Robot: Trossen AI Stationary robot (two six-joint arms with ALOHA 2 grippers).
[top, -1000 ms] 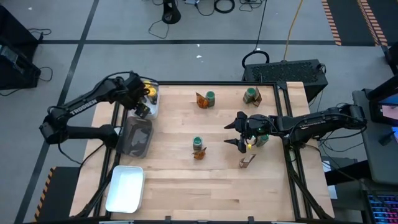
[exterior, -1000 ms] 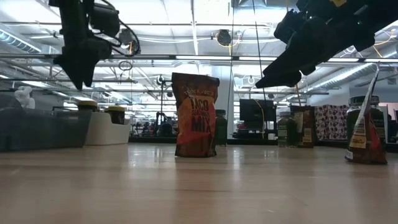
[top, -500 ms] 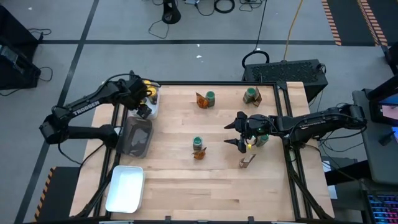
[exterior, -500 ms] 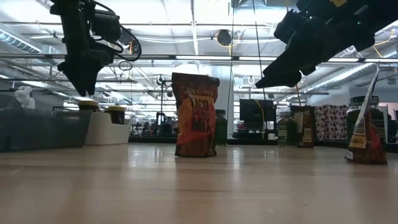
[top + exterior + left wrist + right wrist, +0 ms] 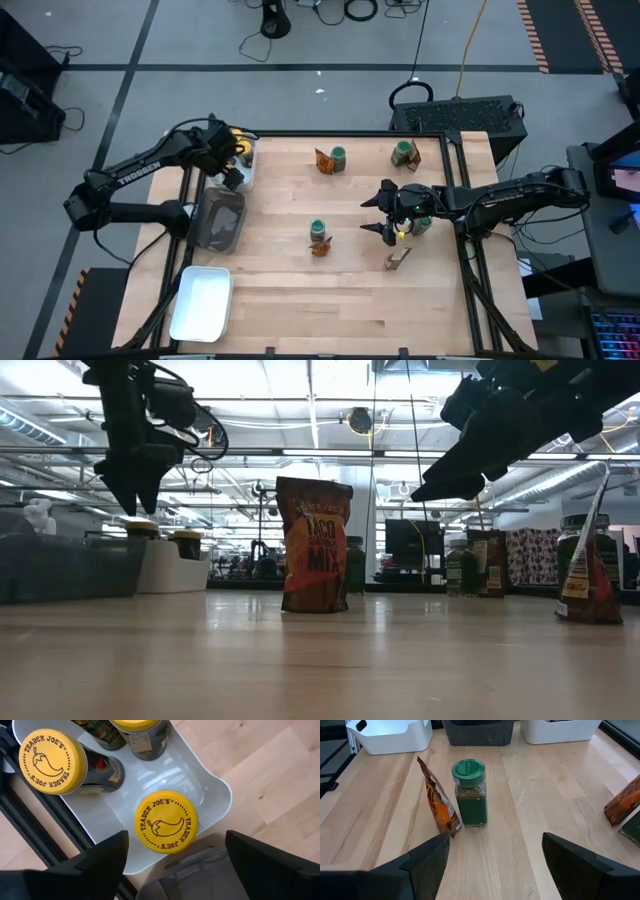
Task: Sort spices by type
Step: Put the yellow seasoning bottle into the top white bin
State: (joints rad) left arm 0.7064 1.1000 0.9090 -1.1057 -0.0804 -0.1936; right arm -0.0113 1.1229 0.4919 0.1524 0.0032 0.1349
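Observation:
My left gripper [image 5: 231,176] [image 5: 172,865] hangs open over the far white tray [image 5: 246,170] [image 5: 215,795]. Four jars, at least three yellow-lidded, stand in that tray; the nearest [image 5: 166,821] sits between my spread fingers, untouched. My right gripper [image 5: 377,212] [image 5: 492,870] hovers open above the table's right half, facing a green-lidded jar [image 5: 468,792] [image 5: 318,229] and an orange-brown packet [image 5: 439,805] that stand on the wood. More green-lidded jars [image 5: 338,155] [image 5: 403,150] and packets [image 5: 323,161] [image 5: 397,259] stand about the table. The low view shows one packet [image 5: 314,545] upright.
A dark grey tray [image 5: 222,220] lies just nearer than the far white tray, and a second white tray [image 5: 203,302] sits at the near left corner. Another green-lidded jar [image 5: 423,222] stands under my right arm. Bare wood spans the near middle of the table.
My left gripper has sunk a little over the far white tray and its yellow-lidded jars, still open. My right arm and the things on the table have kept still.

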